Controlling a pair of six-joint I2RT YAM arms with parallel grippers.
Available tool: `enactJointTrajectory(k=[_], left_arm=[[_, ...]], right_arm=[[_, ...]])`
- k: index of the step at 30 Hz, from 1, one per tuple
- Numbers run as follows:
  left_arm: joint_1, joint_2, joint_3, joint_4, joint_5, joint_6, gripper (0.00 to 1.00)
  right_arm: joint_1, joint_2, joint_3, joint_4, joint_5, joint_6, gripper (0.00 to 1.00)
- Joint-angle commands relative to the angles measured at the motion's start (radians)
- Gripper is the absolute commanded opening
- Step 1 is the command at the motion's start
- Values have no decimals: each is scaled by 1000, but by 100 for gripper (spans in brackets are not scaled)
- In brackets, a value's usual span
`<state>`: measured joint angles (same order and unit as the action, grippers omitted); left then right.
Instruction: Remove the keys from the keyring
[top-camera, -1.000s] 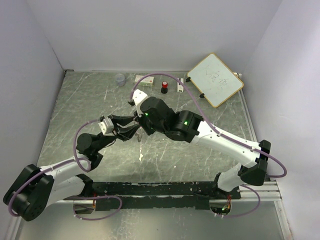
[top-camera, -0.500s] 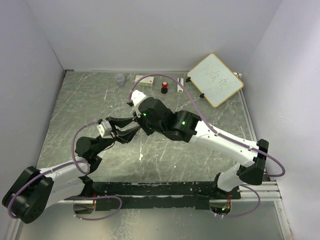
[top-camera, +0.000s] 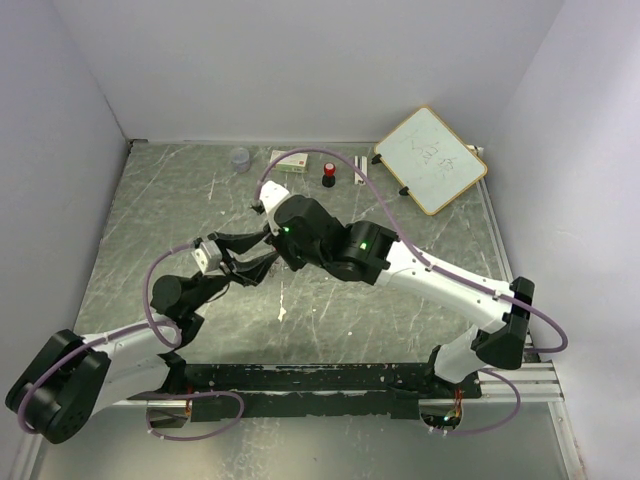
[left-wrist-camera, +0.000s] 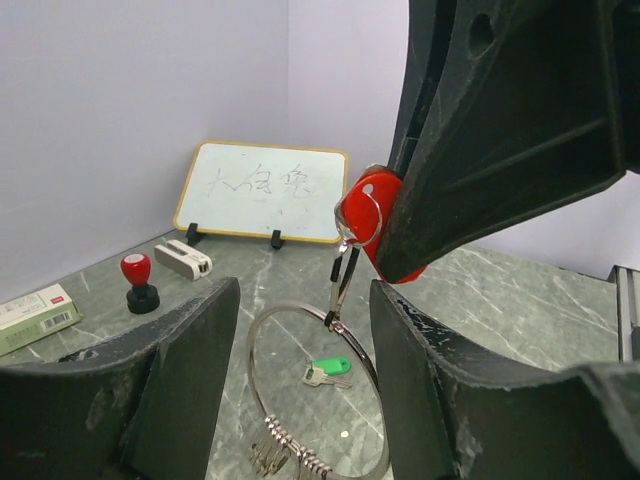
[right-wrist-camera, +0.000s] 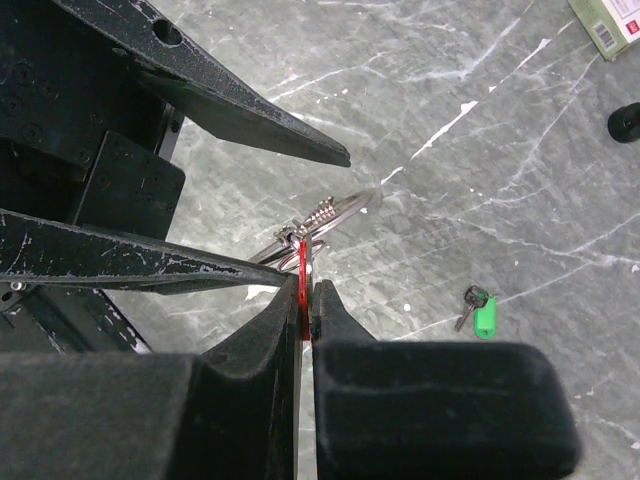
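My right gripper (right-wrist-camera: 306, 295) is shut on the red key (right-wrist-camera: 303, 275) and holds it above the table. The silver keyring (left-wrist-camera: 289, 444) hangs from that red key (left-wrist-camera: 365, 215) by a small link. My left gripper (left-wrist-camera: 303, 330) is open, with one finger on each side of the hanging keyring (right-wrist-camera: 335, 210). I cannot tell whether either finger touches it. The green key (left-wrist-camera: 328, 371) lies loose on the table below, also in the right wrist view (right-wrist-camera: 484, 315). In the top view the left gripper (top-camera: 268, 253) meets the right arm's wrist (top-camera: 300, 235) at mid-table, which hides the keyring there.
A small whiteboard (top-camera: 430, 158) leans at the back right. Along the back wall stand a clear cup (top-camera: 240, 158), a white box (top-camera: 292, 161), a black knob with a red top (top-camera: 328, 177) and a small white block (top-camera: 359, 176).
My left gripper's fingers have spread wider apart around the keyring. Both grippers have drifted slightly to the left. The right gripper keeps its hold on the red key.
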<state>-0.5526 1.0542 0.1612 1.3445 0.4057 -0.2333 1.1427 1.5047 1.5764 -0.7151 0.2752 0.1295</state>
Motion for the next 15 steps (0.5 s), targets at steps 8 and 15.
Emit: enactJointTrajectory(k=[8, 15], left_arm=[[-6, 32, -23, 80, -46, -1, 61], [-6, 9, -31, 33, -83, 35, 59]], right_arm=[[5, 51, 76, -4, -11, -10, 0], [17, 205, 296, -302, 109, 12, 0]])
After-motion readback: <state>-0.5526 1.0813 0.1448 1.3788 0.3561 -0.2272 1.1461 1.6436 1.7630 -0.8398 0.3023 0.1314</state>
